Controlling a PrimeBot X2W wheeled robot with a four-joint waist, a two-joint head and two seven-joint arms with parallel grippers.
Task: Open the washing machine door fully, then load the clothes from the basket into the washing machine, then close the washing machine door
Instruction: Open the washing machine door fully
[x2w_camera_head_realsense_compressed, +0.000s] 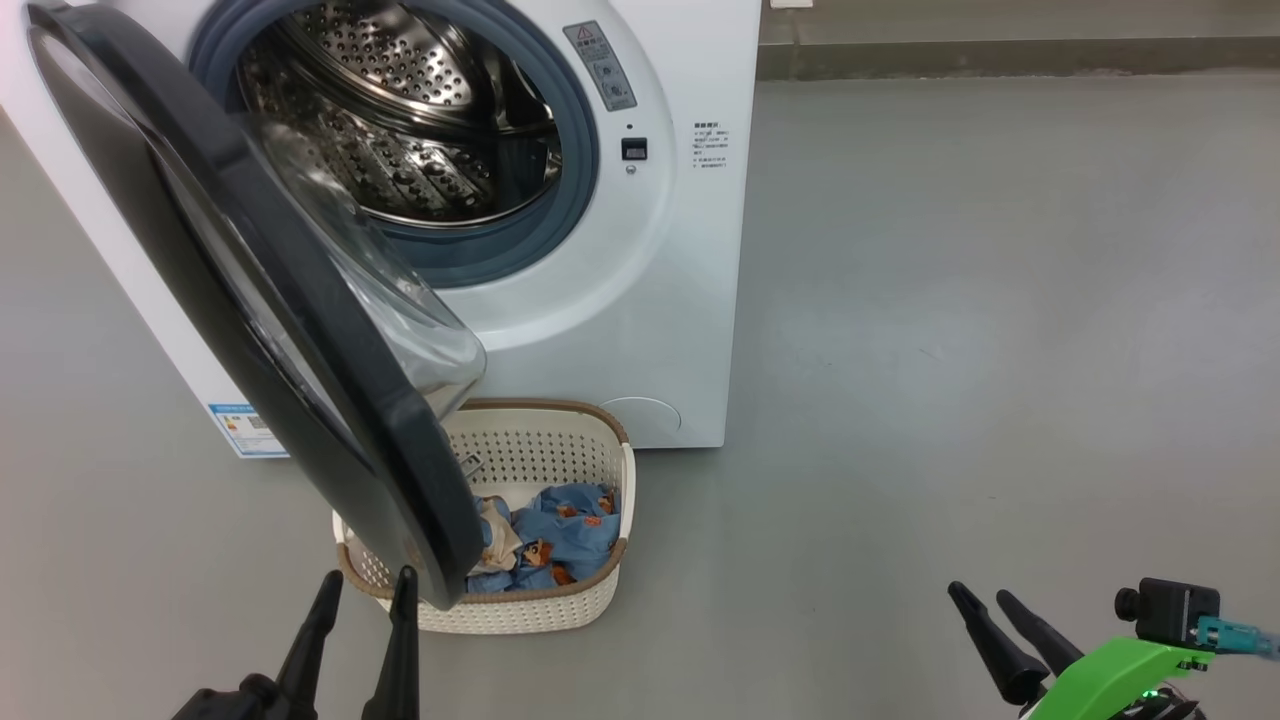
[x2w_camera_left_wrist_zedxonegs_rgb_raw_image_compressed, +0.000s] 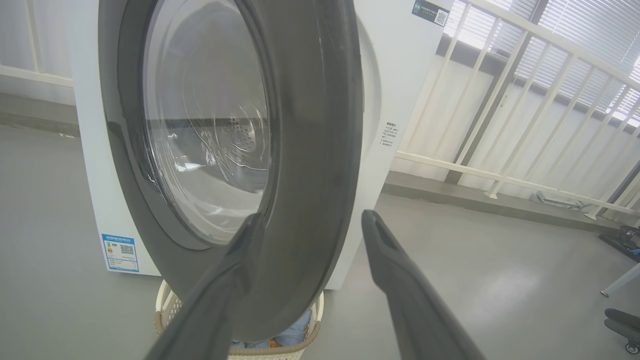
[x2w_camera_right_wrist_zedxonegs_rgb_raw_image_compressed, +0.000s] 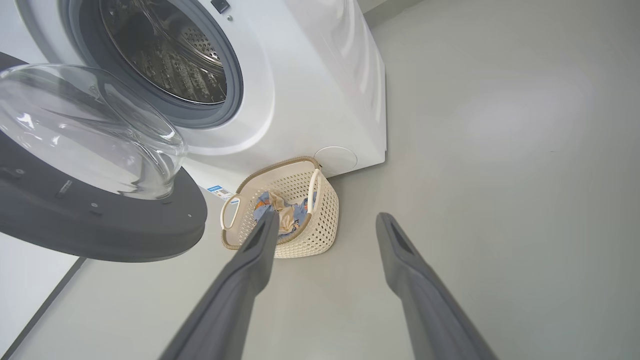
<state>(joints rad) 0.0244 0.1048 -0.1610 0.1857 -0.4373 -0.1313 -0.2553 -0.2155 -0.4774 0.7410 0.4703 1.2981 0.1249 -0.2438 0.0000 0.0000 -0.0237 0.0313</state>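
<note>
The door (x2w_camera_head_realsense_compressed: 290, 290) stands partly open over the basket (x2w_camera_head_realsense_compressed: 560, 610) of clothes (x2w_camera_head_realsense_compressed: 565, 530), on the floor before the washing machine (x2w_camera_head_realsense_compressed: 690, 300). The left fingers (x2w_camera_head_realsense_compressed: 400, 650), near the door's edge, and the right fingers (x2w_camera_head_realsense_compressed: 990, 640) are spread, empty.

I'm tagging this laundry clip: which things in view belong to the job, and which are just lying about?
Job: washer, door, basket, clothes.
Lying about: blue label, railing.

Long dark tapered fingers (x2w_camera_head_realsense_compressed: 990, 640); green wrist shell (x2w_camera_head_realsense_compressed: 1110, 675) carries black camera (x2w_camera_head_realsense_compressed: 1170, 612).
</note>
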